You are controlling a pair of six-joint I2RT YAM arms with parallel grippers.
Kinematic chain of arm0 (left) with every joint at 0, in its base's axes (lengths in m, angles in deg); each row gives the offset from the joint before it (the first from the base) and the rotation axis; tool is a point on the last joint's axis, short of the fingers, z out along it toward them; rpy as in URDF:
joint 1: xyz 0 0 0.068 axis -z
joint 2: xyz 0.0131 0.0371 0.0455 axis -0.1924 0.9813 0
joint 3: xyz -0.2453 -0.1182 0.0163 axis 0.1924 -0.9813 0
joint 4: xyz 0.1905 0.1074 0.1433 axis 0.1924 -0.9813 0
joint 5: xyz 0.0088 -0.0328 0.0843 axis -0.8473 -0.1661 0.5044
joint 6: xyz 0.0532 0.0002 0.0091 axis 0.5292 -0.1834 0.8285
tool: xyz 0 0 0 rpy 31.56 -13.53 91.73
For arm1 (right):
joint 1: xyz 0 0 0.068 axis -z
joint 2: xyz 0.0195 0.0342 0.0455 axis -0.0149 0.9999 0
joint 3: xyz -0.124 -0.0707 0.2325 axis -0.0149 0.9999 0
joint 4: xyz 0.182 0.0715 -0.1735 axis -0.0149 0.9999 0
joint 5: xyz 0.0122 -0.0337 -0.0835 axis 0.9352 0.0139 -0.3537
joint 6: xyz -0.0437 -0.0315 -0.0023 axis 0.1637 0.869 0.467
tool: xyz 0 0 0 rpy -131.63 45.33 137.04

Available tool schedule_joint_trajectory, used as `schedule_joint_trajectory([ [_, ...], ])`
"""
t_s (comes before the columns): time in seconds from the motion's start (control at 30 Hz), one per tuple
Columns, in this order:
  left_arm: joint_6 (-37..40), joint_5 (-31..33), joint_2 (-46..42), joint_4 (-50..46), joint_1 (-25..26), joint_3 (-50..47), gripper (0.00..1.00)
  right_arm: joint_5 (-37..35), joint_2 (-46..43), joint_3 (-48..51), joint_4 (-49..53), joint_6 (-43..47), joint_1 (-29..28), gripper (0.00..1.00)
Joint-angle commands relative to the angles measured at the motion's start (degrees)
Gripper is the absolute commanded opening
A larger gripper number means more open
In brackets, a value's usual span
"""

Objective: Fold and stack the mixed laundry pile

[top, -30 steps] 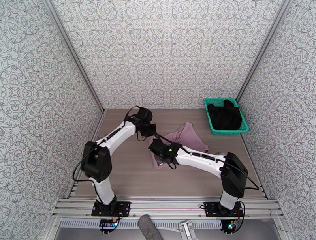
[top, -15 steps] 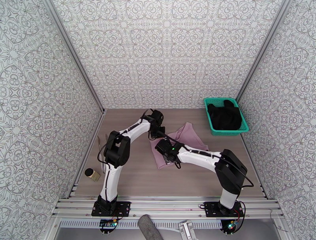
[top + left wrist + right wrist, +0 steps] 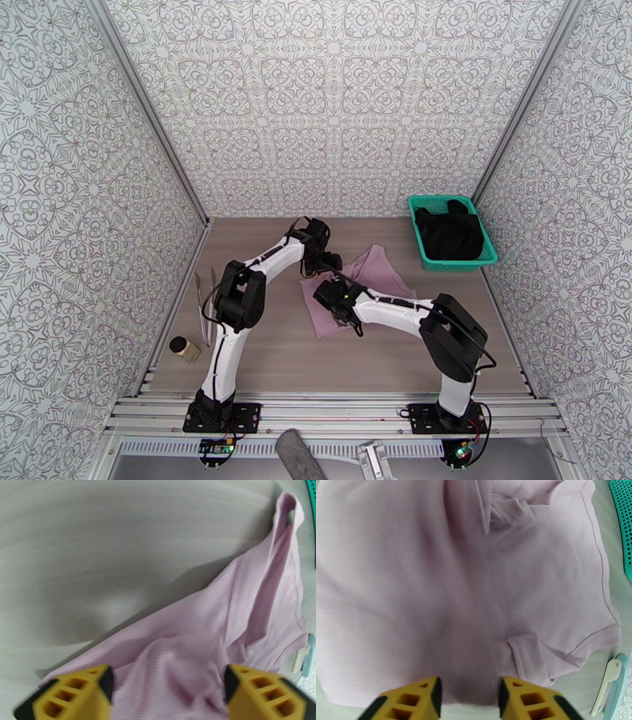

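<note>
The mauve-pink shirt (image 3: 378, 271) lies spread and rumpled on the wooden table, mid-way back. My left gripper (image 3: 330, 260) hovers over its far left edge. In the left wrist view its yellow fingers (image 3: 75, 695) stand wide open with the shirt (image 3: 237, 610) lying loose below them. My right gripper (image 3: 341, 309) is low over the shirt's near part, and in the right wrist view it (image 3: 470, 699) is open above the flat cloth (image 3: 434, 578). The black garment (image 3: 449, 230) sits bundled in the teal basket.
The teal mesh basket (image 3: 423, 254) stands at the back right against the wall. A pair of thin tongs (image 3: 204, 308) and a small round jar (image 3: 184, 348) lie along the left edge. A white-and-teal object (image 3: 607, 685) rests beside the shirt's hem.
Both grippers have opened and let go of the shirt, which now lies on the table. The left arm swung right over the last second; the jar and tongs came into sight.
</note>
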Motion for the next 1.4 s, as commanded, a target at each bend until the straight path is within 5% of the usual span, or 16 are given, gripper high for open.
schedule_joint_trajectory([
  [0.0, 1.1, 0.3, -7.5, 2.0, 0.3, 0.7, 0.9, -1.8, -6.6, 1.2, 1.0, -0.9, 0.5, 0.47],
  [0.2, 2.1, 8.0, -22.0, 2.6, -1.1, -8.8, 0.88, 6.0, -11.4, 0.8, -4.3, 2.5, 2.8, 0.38],
  [0.27, 1.4, 9.7, -26.6, 2.4, -2.1, -14.0, 0.74, 11.3, -11.9, 1.6, -8.4, 2.7, 4.4, 0.36],
  [0.43, -0.4, 7.9, -31.1, 5.3, -5.1, -27.0, 0.05, 18.9, -9.4, 2.9, -14.4, 3.0, 6.3, 0.24],
  [0.47, -1.0, 6.7, -30.9, 6.7, -5.3, -28.4, 0.0, 19.8, -8.1, 2.6, -14.3, 3.4, 6.3, 0.2],
  [0.8, -7.1, 2.7, -21.4, 17.6, 0.3, -31.1, 0.0, 19.9, -2.0, 6.5, -14.9, 3.9, 6.4, 0.05],
  [1.17, -7.8, 5.6, -8.2, 14.6, 0.4, -29.0, 0.0, 27.6, 1.3, 10.1, -16.3, 1.6, 4.6, 0.0],
  [1.37, -3.7, 5.2, 0.3, 9.2, -1.9, -17.3, 0.0, 32.5, 2.9, 3.7, -13.8, -0.5, 1.9, 0.0],
])
